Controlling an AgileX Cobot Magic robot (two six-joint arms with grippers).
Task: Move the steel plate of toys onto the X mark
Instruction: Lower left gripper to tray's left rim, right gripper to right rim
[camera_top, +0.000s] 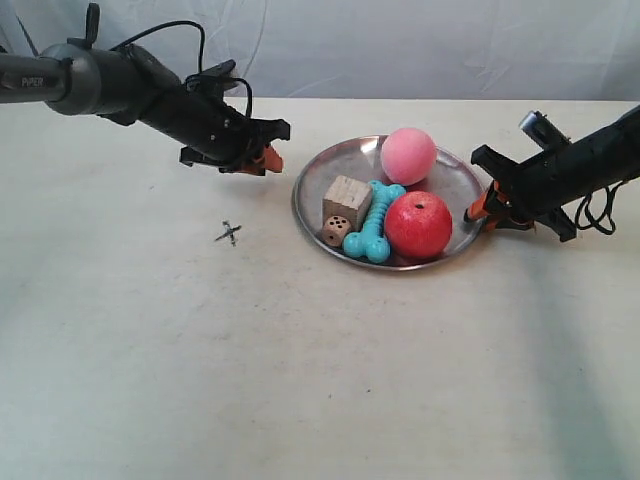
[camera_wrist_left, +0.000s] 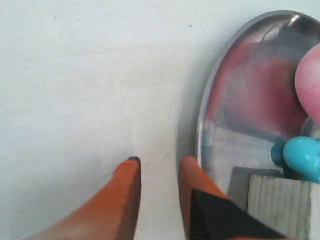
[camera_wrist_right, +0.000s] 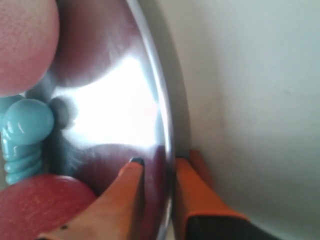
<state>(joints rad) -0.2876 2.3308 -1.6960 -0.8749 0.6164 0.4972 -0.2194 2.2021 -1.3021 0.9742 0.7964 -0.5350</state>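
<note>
Right gripper (camera_wrist_right: 159, 161) straddles steel plate (camera_wrist_right: 125, 100) rim at 3 o'clock, can't tell if clamped; left gripper (camera_wrist_left: 160, 160) released, 10 o'clock.

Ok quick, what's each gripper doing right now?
Left gripper: open, empty, beside the steel plate.
Right gripper: jaws straddle the plate's rim; clamped or not, cannot tell.

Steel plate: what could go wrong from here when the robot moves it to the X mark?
1. The right fingers straddle the steel plate rim on one side only; lifting there could tilt it, and the pink ball or red ball may roll out.
2. The left fingers stand outside the rim, on the side toward the X mark; they might block a slide.
</note>
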